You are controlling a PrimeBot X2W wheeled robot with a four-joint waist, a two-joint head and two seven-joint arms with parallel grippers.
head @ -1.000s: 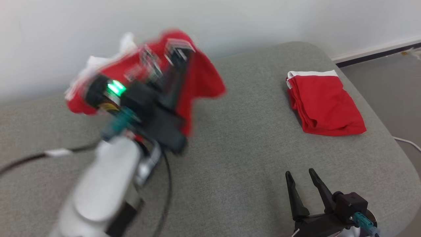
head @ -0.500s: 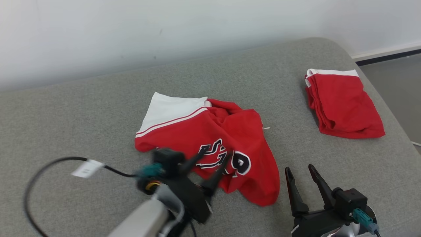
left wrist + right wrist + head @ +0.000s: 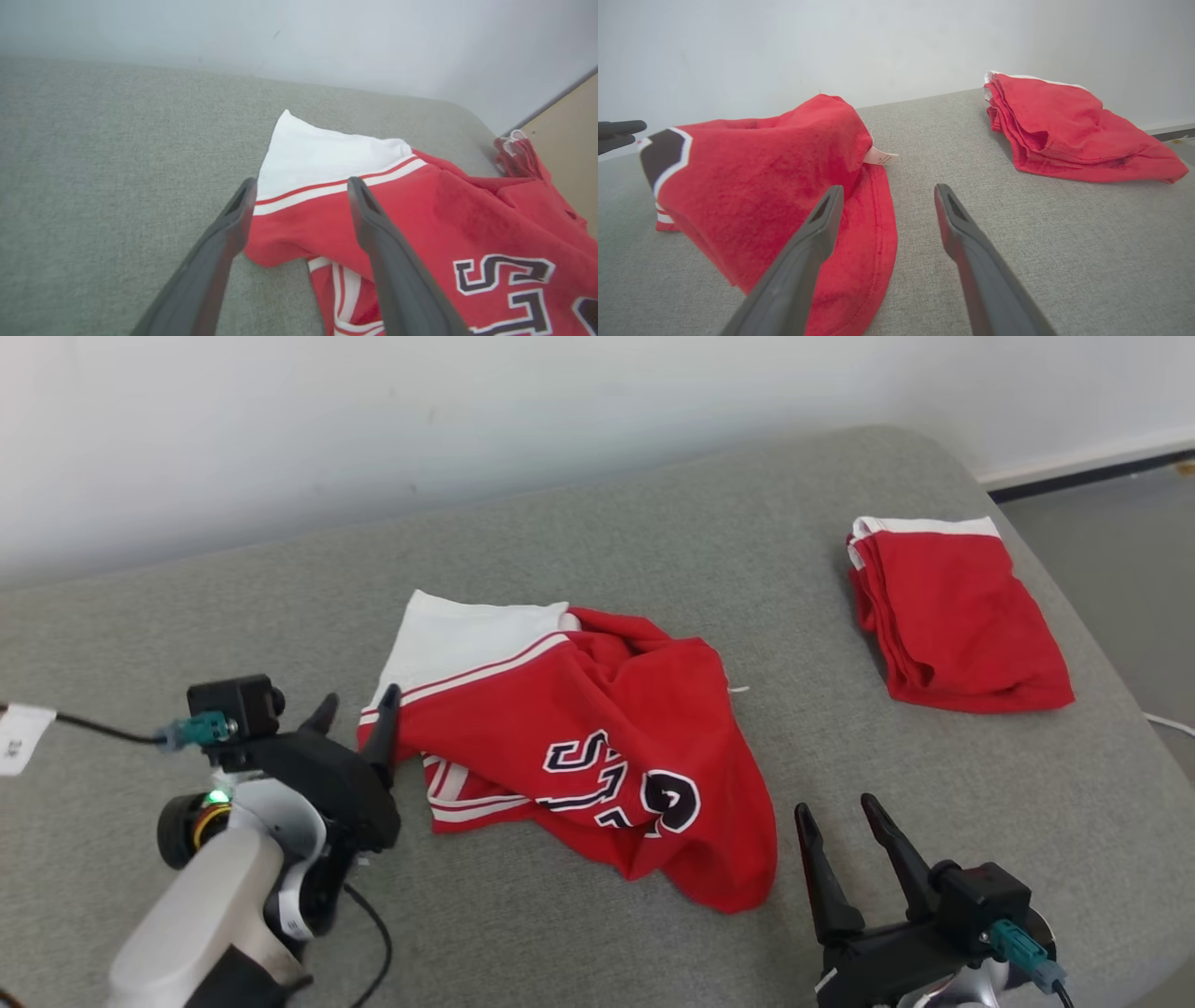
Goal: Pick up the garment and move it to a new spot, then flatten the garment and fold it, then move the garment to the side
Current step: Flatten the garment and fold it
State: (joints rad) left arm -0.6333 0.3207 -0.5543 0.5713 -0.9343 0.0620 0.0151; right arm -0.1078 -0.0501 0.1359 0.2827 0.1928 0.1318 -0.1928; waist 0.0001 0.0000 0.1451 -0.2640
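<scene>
Grey padded surface [image 3: 653, 551] vs. white wall [image 3: 373, 411]: at left, our left gripper [image 3: 359, 705], jaws wide open & empty, sits just beside the white-banded edge of the crumpled red garment [image 3: 597, 747], which lies mid-surface, lettering up. Our right gripper [image 3: 836, 807], jaws also open, rests near its lower-right hem. A folded red piece [image 3: 952, 616] lies well apart at far right. Flattening looks next, we reckon: take opp. corners, pull outward evenly, low, w/o dragging the heap.

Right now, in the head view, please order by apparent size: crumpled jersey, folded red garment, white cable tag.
Largest: crumpled jersey.
Then: folded red garment, though it lies farther away.
Smallest: white cable tag, partly cut off.
</scene>
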